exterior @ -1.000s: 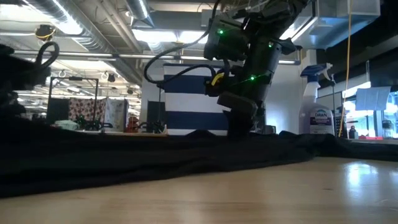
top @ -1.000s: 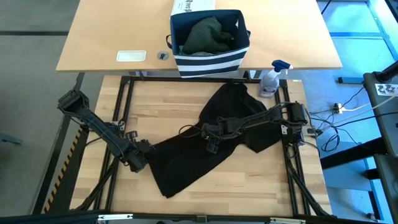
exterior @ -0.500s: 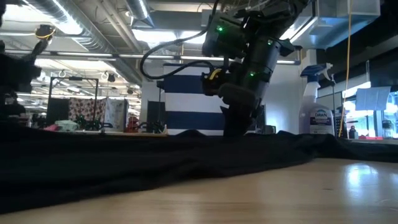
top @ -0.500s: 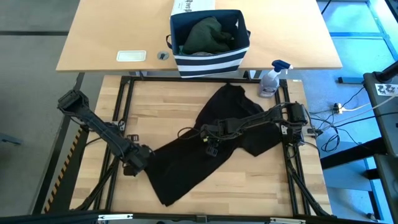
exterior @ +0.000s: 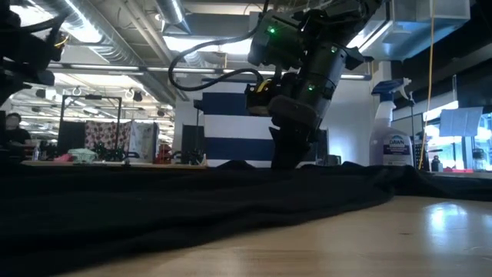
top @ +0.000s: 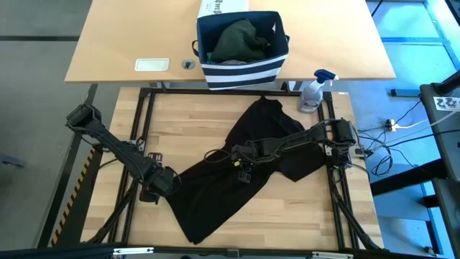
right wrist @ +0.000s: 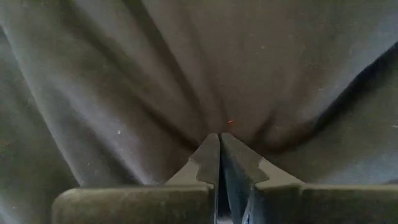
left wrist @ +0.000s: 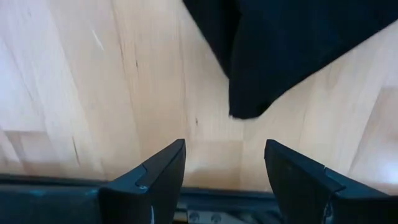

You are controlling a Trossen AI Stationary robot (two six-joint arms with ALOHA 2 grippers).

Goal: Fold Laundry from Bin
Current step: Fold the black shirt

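One black garment (top: 237,180) lies unfolded under the right gripper (top: 243,170), pinched shut on it; the left gripper (top: 167,183) gapes empty beside its edge, while the bin (top: 242,70) beyond holds more laundry (top: 238,40).

A black garment (top: 237,183) lies spread and rumpled across the middle of the frame in the high view, running from lower left up to a wider end at upper right. The navy bin (top: 244,70) with white stripes stands upright at top centre, holding a bunched dark green garment (top: 237,41).
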